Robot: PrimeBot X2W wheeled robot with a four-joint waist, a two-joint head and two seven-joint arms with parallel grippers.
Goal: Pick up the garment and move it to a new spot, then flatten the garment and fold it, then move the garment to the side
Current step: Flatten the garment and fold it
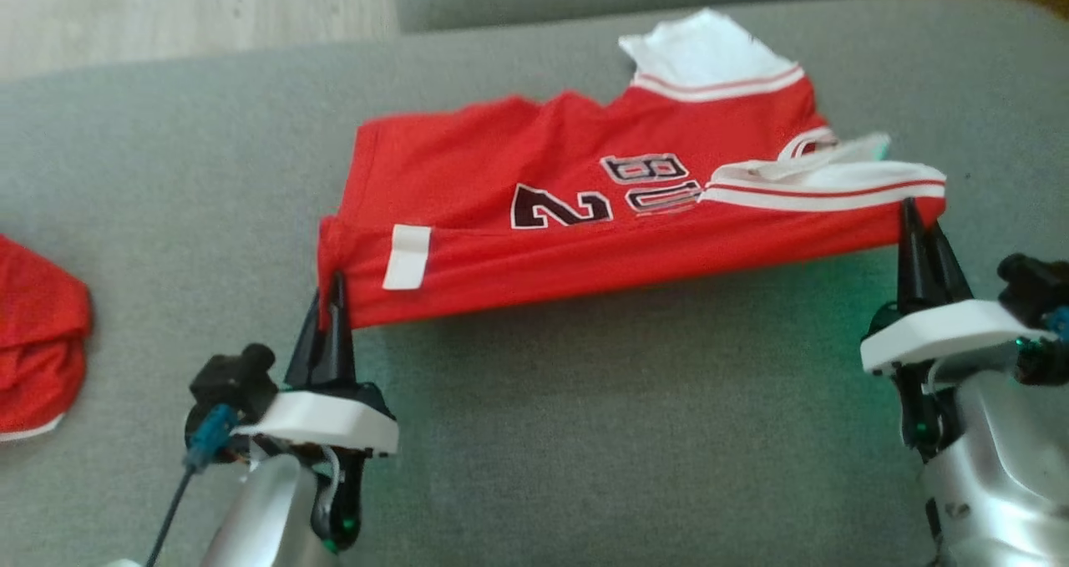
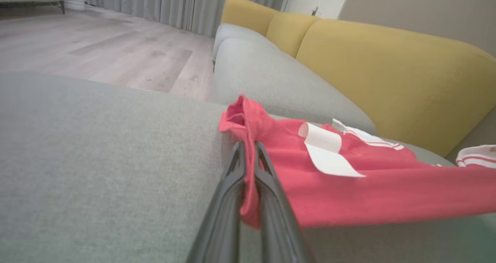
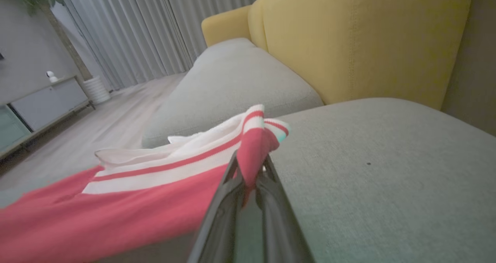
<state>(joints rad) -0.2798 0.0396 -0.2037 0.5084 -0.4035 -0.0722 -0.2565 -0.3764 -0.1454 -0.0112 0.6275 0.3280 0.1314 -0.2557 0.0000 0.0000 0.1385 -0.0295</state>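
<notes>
The garment (image 1: 534,183) is a red jersey with white striped trim and dark numbers, spread across the grey sofa cushion. Its near edge is lifted off the cushion and stretched between both grippers. My left gripper (image 1: 336,287) is shut on the garment's near left corner, and in the left wrist view red cloth (image 2: 348,185) is pinched between the dark fingers (image 2: 232,177). At the near right corner my right gripper (image 1: 910,216) is shut on the hem beside the white striped trim (image 3: 186,162), with the cloth bunched between its fingers (image 3: 228,181).
Another red piece of clothing (image 1: 37,341) lies at the left edge of the grey cushion (image 1: 635,433). Yellow sofa backrests (image 2: 387,65) rise beyond the cushion. Wooden floor (image 2: 97,42) and grey curtains lie further off.
</notes>
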